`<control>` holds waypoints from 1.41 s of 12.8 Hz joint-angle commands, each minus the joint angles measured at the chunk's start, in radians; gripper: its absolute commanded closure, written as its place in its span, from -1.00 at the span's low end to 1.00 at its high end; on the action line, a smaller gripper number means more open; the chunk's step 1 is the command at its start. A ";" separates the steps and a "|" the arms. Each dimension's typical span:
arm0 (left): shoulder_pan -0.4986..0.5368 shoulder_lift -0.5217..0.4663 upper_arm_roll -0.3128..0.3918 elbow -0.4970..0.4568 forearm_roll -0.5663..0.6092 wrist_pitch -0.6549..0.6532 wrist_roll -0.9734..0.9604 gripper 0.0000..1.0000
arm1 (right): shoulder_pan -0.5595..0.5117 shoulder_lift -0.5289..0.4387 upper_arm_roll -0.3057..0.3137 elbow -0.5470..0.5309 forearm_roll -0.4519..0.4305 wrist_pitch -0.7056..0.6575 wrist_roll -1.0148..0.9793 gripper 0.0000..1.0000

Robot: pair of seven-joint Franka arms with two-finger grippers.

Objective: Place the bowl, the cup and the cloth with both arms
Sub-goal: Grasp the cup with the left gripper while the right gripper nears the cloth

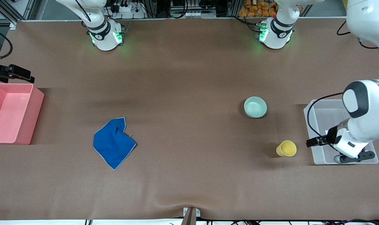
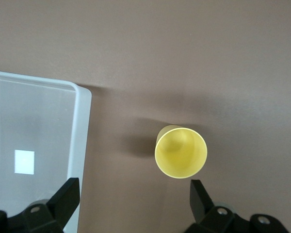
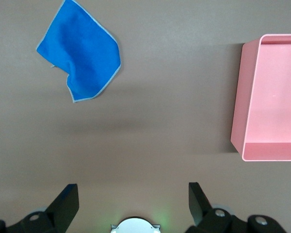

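I see the cup lower right of the front view, light and stiff: take its rim. The bowl looks glossy and slippery; the cloth, lower left, limp: pinch a fold. Left gripper and right gripper hang spread, empty.

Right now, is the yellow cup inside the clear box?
No, the cup stands on the table beside the clear box, not in it.
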 commanded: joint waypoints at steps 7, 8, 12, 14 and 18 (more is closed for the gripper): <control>-0.036 0.131 0.000 0.021 0.012 0.136 -0.034 -0.78 | 0.125 -0.009 -0.060 -0.199 0.055 0.151 0.230 -1.00; -0.037 0.132 0.000 0.019 0.013 0.136 -0.038 -0.70 | 0.129 0.004 -0.058 -0.204 0.055 0.164 0.253 -1.00; -0.040 0.145 0.000 -0.013 0.018 0.136 -0.034 -0.60 | 0.155 0.050 -0.045 -0.294 0.056 0.336 0.345 -1.00; -0.042 0.161 0.000 -0.013 0.018 0.136 -0.035 -0.48 | 0.165 0.085 -0.035 -0.321 0.056 0.407 0.437 -1.00; -0.042 0.165 0.000 -0.016 0.019 0.136 -0.034 0.13 | 0.232 0.215 -0.037 -0.319 0.056 0.590 0.612 -1.00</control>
